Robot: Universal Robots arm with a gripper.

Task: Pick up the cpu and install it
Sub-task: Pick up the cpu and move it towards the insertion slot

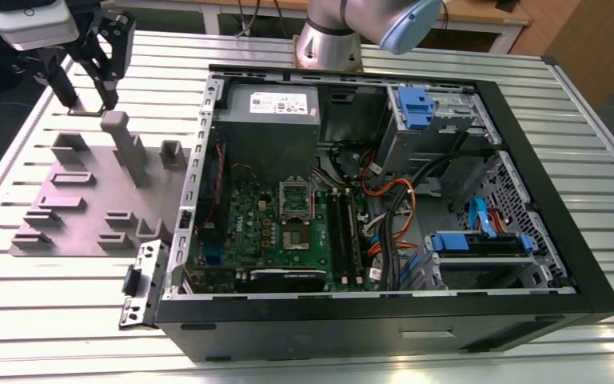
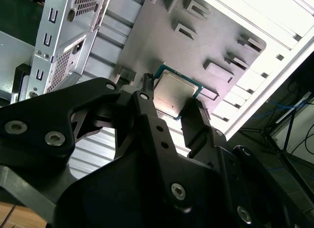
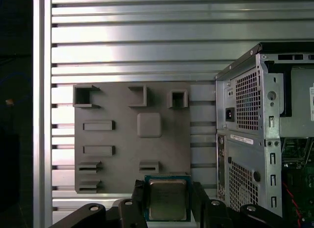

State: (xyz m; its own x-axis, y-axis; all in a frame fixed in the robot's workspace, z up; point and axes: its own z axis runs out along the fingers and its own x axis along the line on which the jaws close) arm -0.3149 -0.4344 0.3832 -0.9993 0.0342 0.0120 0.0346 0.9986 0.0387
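Your gripper [image 3: 168, 202] is clamped on the cpu [image 3: 168, 196], with one black finger against each of two opposite edges. In both wrist views you can see the flat square chip, its silvery metal top edged by a thin green rim, held above the matte grey fixture plate [image 3: 122, 139]. That plate carries raised slots, open-sided pockets and a rounded square pad [image 3: 148, 125]. In the exterior view the gripper [image 1: 86, 94] hangs over the plate's far end, to the exterior view's left of the open black computer case [image 1: 392, 324]. Inside the case you have the green motherboard [image 1: 253, 228] with its silver socket frame [image 1: 297, 200], a grey power supply box [image 1: 269, 128], blue drive brackets [image 1: 478, 242] and orange cables [image 1: 387, 192]. Everything rests on a ribbed aluminium table [image 1: 51, 320].
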